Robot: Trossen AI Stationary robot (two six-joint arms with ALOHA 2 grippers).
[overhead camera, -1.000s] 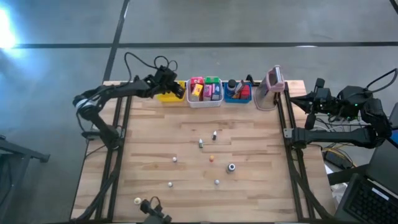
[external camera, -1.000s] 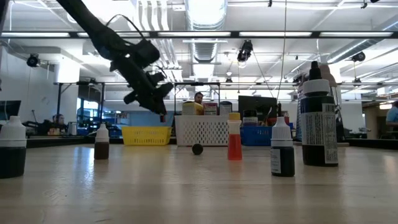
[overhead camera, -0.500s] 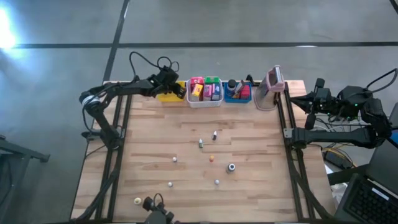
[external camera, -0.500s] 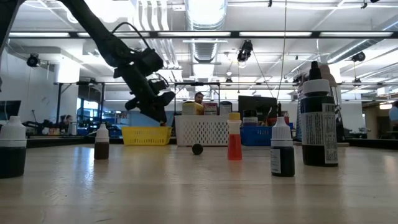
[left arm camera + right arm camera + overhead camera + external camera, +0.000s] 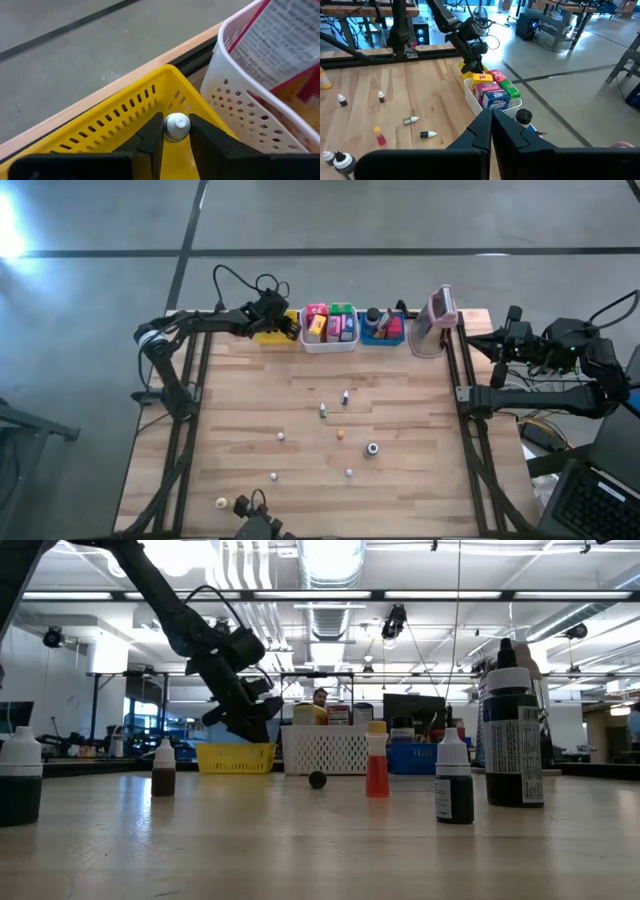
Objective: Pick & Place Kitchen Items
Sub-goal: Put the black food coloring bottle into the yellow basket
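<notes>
Clamped between the jaws of the left gripper (image 5: 176, 137) is a small bottle (image 5: 176, 125) with a white cap. Right under it, in the left wrist view, is the yellow bin (image 5: 125, 112). The white bin (image 5: 240, 85) sits just beside the jaws and is full of packets.

From the high view, the left gripper (image 5: 283, 323) hangs over the yellow bin (image 5: 268, 334) at the far edge of the table (image 5: 240, 430). More little bottles (image 5: 322, 411) lie out in the open, well apart from the jaws. The right gripper (image 5: 503, 343) waits off the table's right side, far from all of them.

From the low view, the left gripper (image 5: 250, 720) is a little above the yellow bin (image 5: 236, 757). The bottle in it is hard to see from here. An orange bottle (image 5: 376, 771) and dark bottles (image 5: 455, 784) stand nearer the camera.

From the right wrist view, the right gripper's jaws (image 5: 491, 120) are pressed together with nothing between them.

I think the step now is dropping the bottle in the yellow bin. To do it well, the arm should go a bit lower, stay over the middle of the bin, and then let go. If it lets go too near the rim, the bottle could bounce out or roll away.
</notes>
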